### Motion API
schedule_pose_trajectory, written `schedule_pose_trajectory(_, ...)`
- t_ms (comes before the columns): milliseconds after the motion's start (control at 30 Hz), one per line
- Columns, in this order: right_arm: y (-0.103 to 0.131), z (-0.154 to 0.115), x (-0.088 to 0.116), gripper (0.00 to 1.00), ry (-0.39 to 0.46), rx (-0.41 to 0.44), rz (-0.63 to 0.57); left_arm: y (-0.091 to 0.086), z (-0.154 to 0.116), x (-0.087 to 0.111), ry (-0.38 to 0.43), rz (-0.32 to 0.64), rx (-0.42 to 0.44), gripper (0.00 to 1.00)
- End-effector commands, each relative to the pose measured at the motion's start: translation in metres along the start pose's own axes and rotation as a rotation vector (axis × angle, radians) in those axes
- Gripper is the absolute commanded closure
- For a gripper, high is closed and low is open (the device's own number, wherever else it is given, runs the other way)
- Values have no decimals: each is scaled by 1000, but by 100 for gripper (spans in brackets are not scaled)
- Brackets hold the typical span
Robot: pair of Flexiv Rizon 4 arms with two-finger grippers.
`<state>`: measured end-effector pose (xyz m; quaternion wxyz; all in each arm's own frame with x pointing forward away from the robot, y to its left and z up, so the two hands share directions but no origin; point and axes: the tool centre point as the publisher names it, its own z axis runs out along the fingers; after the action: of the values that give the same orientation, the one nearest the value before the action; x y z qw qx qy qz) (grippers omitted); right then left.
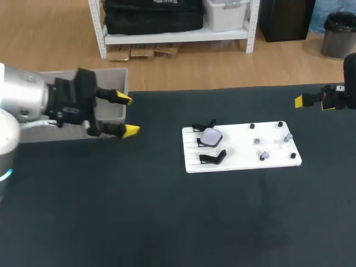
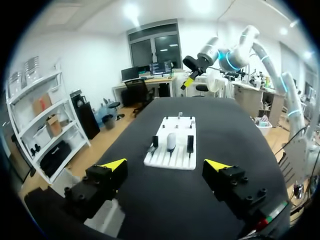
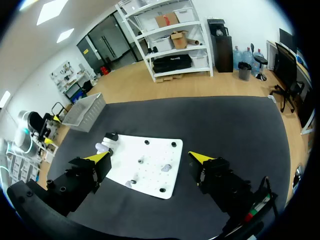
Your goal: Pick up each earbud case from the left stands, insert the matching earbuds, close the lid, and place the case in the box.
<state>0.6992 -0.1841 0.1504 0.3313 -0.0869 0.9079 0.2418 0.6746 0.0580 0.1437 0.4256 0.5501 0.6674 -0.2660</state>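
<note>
Pale lavender, rounded earbud case (image 1: 210, 136) rests on a black stand (image 1: 198, 128); left tool (image 1: 128, 115) and right tool (image 3: 150, 157) both have their fingers apart.

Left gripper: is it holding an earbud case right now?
No, the left gripper is open and empty; the earbud case sits on the white board ahead of it.

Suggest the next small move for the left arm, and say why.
Probably carry the left gripper across toward the earbud case at the left end of the white board. Its fingers are open and empty, over by the gray box and well short of the board, and the case sits untouched.
</note>
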Motion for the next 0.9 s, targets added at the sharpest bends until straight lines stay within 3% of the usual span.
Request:
schedule_pose_trajectory(33,-1,0,0,0,1,-2,-1,3,62,2,-71,7,34,0)
schedule_pose_trajectory(167,-1,0,0,0,1,-2,-1,-1,100,0,-64,22,98,0)
schedule_pose_trajectory(367,-1,0,0,0,1,-2,-1,-3,130,-2,-70,24,145,0)
schedule_pose_trajectory(900,-1,0,0,0,1,-2,-1,-9,189,14,-26,-10,192,0)
